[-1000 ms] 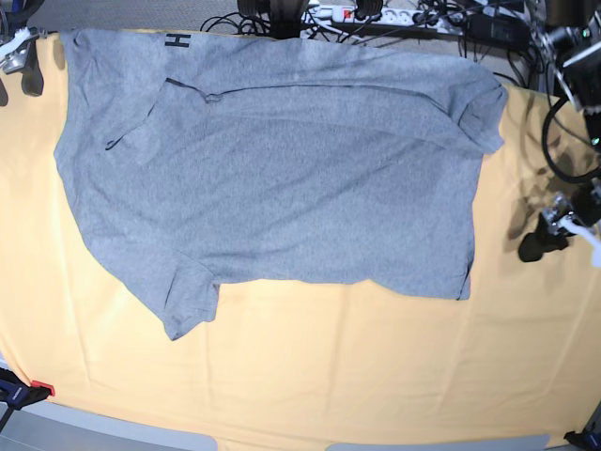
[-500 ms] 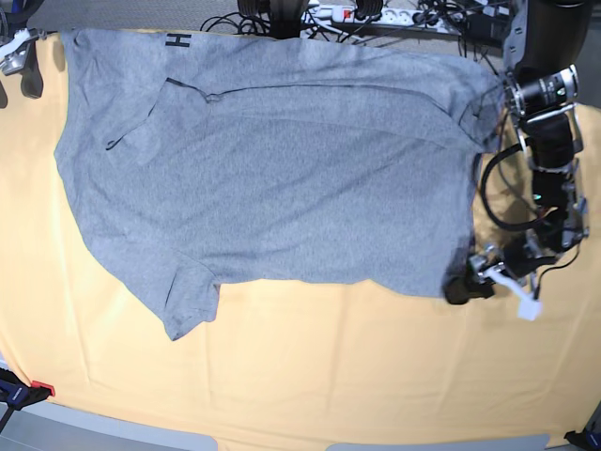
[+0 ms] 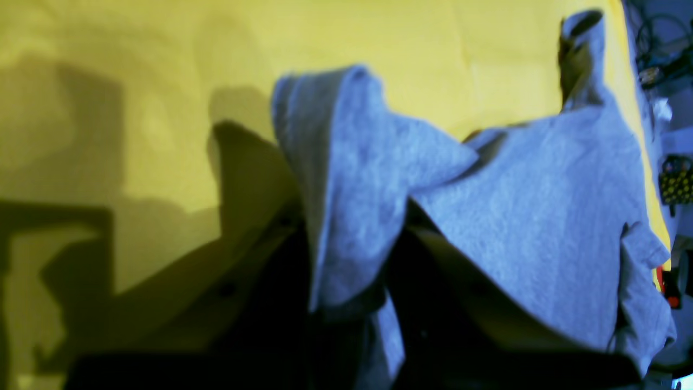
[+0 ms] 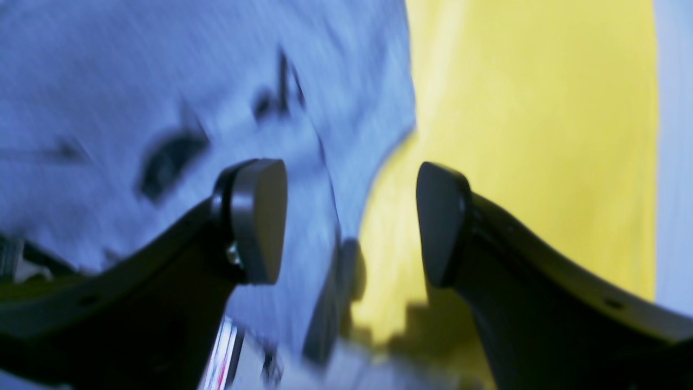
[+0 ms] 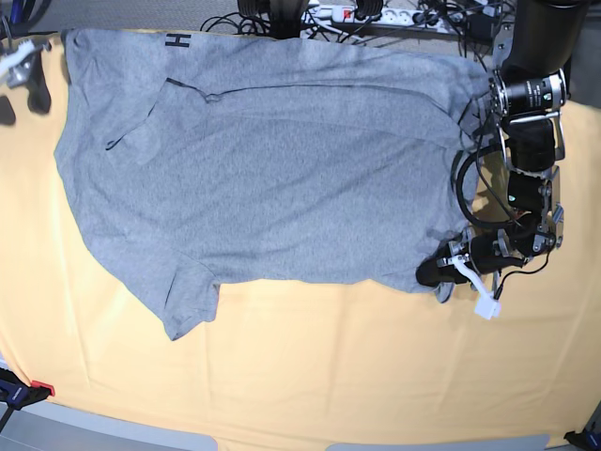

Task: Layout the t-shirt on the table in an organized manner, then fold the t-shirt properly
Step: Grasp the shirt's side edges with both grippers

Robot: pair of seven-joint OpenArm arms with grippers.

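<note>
The heather-grey t-shirt (image 5: 272,178) lies spread across the far half of the yellow table (image 5: 329,376), with black lettering showing at its top left edge. My left gripper (image 5: 438,274) is at the shirt's near right hem corner and is shut on it. In the left wrist view a bunched flap of the t-shirt (image 3: 352,179) rises from between the dark fingers, above the table (image 3: 135,81). My right gripper (image 4: 352,216) stands open over the t-shirt's edge (image 4: 135,81) and bare table (image 4: 514,135), holding nothing. In the base view it sits at the far left corner (image 5: 21,94).
Cables and a power strip (image 5: 357,13) run along the table's far edge. A red-tipped clamp (image 5: 28,387) sits at the near left corner. The left arm (image 5: 528,141) reaches down along the shirt's right side. Bare yellow cloth fills the near half.
The left arm came in from the right edge to the shirt's near right corner, and its gripper shut on the hem. The right gripper shifted only slightly.
</note>
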